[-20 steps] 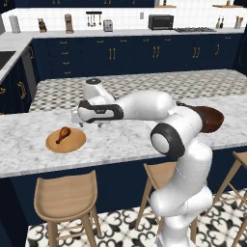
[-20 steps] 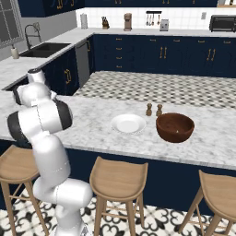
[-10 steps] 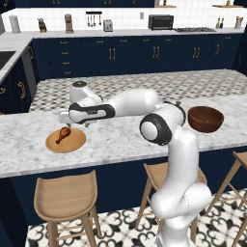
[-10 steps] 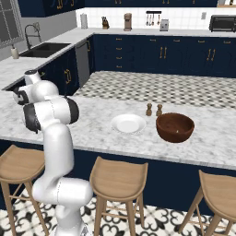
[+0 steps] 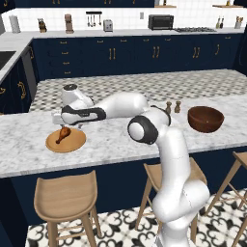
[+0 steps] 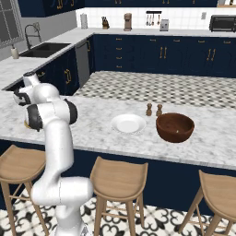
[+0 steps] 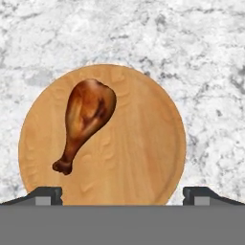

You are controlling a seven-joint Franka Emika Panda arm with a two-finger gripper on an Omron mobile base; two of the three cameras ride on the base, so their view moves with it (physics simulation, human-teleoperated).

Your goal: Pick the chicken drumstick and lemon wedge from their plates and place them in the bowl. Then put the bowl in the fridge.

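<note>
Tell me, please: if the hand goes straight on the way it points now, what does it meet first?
Probably the tan wooden plate. The open hand looks straight down at it, with the chicken drumstick lying a little to one side of that line, so it may miss the meat.

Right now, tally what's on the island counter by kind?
Plates: 2, wooden plate and white plate
Bowls: 1, wooden bowl
Food: 1, chicken drumstick on the wooden plate
Shakers: 2, pair behind the bowl
Total: 6

Wooden stools (image 5: pixel 67 195), salt and pepper shakers (image 6: pixel 154 109), toaster oven (image 5: pixel 160 21), sink (image 6: pixel 41 49)
</note>
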